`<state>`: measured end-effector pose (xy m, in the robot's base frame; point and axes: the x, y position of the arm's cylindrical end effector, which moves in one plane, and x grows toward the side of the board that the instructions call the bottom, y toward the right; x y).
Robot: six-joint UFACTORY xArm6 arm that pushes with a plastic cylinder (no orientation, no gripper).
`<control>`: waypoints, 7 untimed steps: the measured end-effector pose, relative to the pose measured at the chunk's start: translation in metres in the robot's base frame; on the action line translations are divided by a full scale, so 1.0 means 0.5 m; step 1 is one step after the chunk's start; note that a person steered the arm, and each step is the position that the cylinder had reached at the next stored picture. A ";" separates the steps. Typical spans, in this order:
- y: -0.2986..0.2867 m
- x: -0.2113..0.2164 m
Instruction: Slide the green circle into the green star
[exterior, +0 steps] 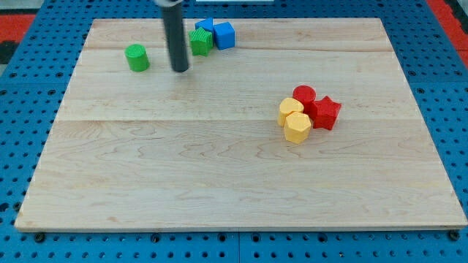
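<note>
The green circle [137, 58] is a short green cylinder standing on the wooden board [219, 168] at the view's upper left. The green star [200, 41] sits near the view's top centre, touching two blue blocks. My tip [180, 70] rests on the board between the two green blocks, to the right of the green circle and just below and left of the green star. The rod stands just left of the star.
A blue cube [224, 35] and another blue block [205, 25] stand beside the green star. At the view's right sit a red cylinder [304, 96], a red star [326, 112], a yellow heart [291, 109] and a yellow hexagon [297, 127], clustered together.
</note>
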<state>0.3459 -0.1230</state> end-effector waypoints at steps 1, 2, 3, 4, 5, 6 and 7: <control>-0.157 0.017; -0.169 -0.029; -0.063 -0.046; 0.037 -0.047; 0.048 -0.046; -0.077 -0.033; -0.187 -0.067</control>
<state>0.3125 -0.2163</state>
